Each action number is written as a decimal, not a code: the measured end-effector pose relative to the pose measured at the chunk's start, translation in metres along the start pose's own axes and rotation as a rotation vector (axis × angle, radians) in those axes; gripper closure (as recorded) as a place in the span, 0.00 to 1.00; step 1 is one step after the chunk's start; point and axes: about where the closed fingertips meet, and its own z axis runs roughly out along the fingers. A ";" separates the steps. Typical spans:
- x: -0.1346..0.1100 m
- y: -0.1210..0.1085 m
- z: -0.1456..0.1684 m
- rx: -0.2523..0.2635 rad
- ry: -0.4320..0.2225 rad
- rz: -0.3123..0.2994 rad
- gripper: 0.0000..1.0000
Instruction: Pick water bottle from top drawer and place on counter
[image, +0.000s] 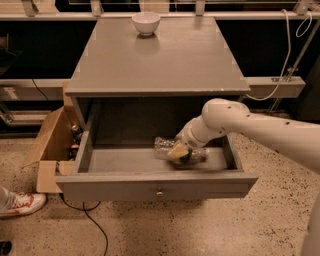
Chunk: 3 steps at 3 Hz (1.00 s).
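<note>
Camera view: pale two-finger gripper (178, 151) is low inside the wide shallow grey top drawer (125, 187), right on the small clear crinkled plastic water bottle (162, 147). Grasp state: cannot tell, clamped or just resting on it. The bottle lies on its side on the drawer floor, toward 3 o'clock of the drawer's middle, so reaching it means coming down low. The white jointed arm (260, 130) enters from 3 o'clock over the drawer's right wall.

Judgement: lifting needs to clear the front panel and the overhanging lip of the flat matte grey counter (160, 60) at 12 o'clock. The drawer is pulled well out, so there is room straight up. The counter has wide bare room. A white round bowl (146, 22) sits at its far 12 o'clock edge. A brown cardboard box (47, 145) stands at 9 o'clock, out of the way.
</note>
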 end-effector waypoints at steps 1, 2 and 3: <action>-0.020 0.012 -0.031 0.038 -0.087 -0.033 0.82; -0.033 0.020 -0.124 0.119 -0.234 -0.116 1.00; -0.026 0.015 -0.187 0.167 -0.307 -0.149 1.00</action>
